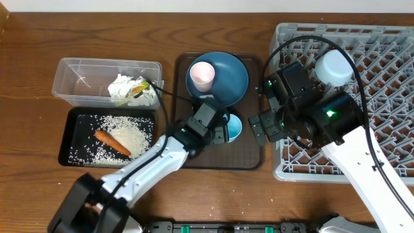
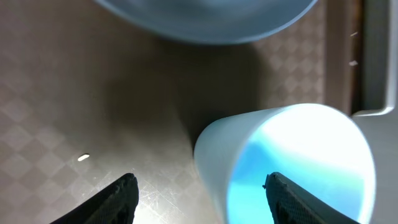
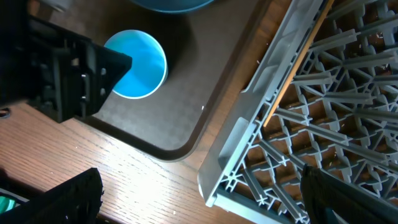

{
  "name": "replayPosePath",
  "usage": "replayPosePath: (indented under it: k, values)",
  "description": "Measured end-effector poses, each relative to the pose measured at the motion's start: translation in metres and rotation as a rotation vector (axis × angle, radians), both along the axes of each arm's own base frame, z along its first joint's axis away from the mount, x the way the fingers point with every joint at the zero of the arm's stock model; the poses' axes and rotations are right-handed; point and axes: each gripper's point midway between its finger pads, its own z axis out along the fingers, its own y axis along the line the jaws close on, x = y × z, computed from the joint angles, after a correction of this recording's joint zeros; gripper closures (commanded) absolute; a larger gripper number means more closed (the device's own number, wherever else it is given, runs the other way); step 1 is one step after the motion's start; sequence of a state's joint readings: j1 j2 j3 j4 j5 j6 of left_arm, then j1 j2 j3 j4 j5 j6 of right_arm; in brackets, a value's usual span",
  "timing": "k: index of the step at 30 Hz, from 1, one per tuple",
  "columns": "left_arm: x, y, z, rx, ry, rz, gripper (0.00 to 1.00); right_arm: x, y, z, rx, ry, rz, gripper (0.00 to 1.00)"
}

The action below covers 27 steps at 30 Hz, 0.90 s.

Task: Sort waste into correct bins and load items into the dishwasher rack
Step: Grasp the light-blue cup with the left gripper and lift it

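The light blue cup (image 1: 234, 127) (image 2: 292, 155) stands upright on the brown serving tray (image 1: 220, 158), below the blue plate (image 1: 226, 74) that carries the pink cup (image 1: 202, 76). My left gripper (image 1: 223, 133) (image 2: 202, 196) is open, one finger inside the cup and the other outside its wall, apart from it. My right gripper (image 1: 265, 133) (image 3: 202, 199) hangs wide open over the near left corner of the dishwasher rack (image 1: 381, 97) (image 3: 311, 124), holding nothing. The pale bowl (image 1: 334, 67) sits upside down in the rack. A thin wooden chopstick (image 3: 298, 74) lies along the rack's edge.
The clear box (image 1: 77, 77) holds the white tissue (image 1: 123, 87) and the yellow-green wrapper (image 1: 139, 87). Below it the black tray (image 1: 74, 149) holds the carrot (image 1: 113, 142) and rice (image 1: 129, 129). A single rice grain (image 2: 83, 157) lies on the serving tray.
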<state>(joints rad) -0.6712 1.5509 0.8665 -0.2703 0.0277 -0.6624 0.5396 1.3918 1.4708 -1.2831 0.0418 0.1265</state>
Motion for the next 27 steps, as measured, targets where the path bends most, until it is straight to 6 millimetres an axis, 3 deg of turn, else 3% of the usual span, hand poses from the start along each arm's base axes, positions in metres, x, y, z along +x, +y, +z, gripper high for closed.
replayPosePath:
  k: [2,5,10,13,20,27]
  values:
    - [-0.001,0.0,-0.007,0.008,0.018,0.002,0.42,0.0,0.0,0.0,0.0,0.0,0.0,0.01]
    - [-0.002,0.0,-0.011,0.007,0.03,0.006,0.66,0.0,0.0,0.0,0.0,0.0,0.0,0.01]
    - [0.0,-0.004,-0.008,-0.01,0.021,0.005,0.78,0.0,0.0,0.0,0.0,0.0,0.0,0.01]
    - [0.001,-0.004,0.001,-0.029,0.004,0.01,0.94,0.0,0.0,0.0,0.0,0.0,0.0,0.01]
    - [0.007,0.016,0.059,-0.11,-0.096,0.057,0.94,0.0,0.0,0.0,0.0,0.0,0.0,0.01]
    - [0.005,0.045,0.131,-0.329,-0.185,0.041,0.94,0.0,0.0,0.0,0.0,0.0,0.0,0.01]
